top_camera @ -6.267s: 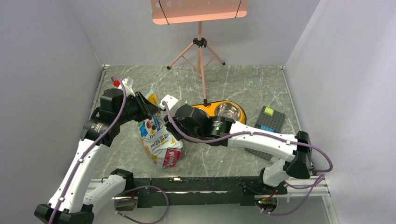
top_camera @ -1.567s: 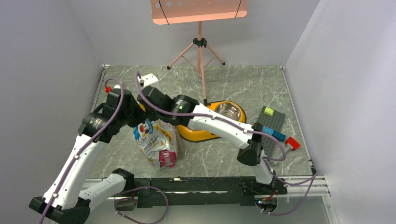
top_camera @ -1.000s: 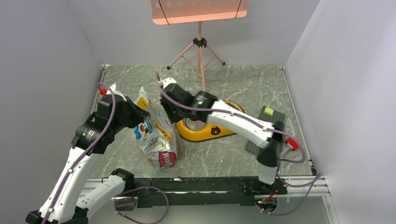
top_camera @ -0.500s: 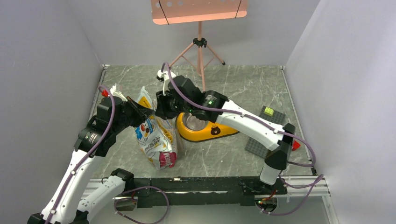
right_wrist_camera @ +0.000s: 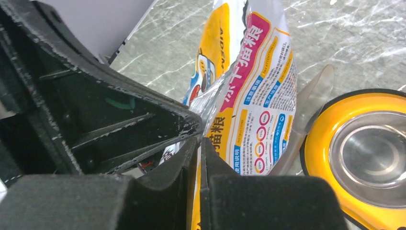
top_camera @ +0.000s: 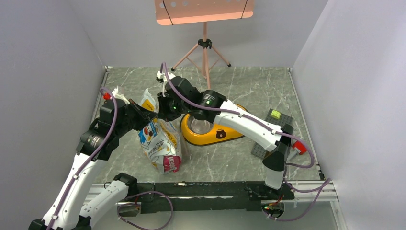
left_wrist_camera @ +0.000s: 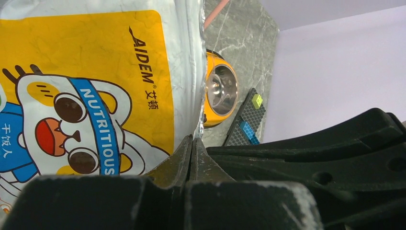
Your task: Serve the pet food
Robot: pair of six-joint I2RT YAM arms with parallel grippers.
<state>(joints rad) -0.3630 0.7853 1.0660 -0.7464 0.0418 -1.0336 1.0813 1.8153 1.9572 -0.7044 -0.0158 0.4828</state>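
While pinching the pet food bag at both sides of its top, should expect trouble mainly from the grip itself. Stands upright on the marble table, just left of the yellow double-bowl feeder, with no kibble on view and presumably all of it inside. Clamped by the left gripper on the left top edge, fingers pressed flat together on the film. Pinched by the right gripper on the right top edge, closed on what looks like only a thin fold. Could lose that fold if pulled apart sharply, being slick and crinkly. Could rip the film down the side rather than open the mouth if tugged unevenly. Could spill kibble onto the table, short of the steel bowl, if tipped before being carried right over the feeder. Could also topple toward the near edge once released on one side, or nudge the feeder with the right arm reaching across above it.
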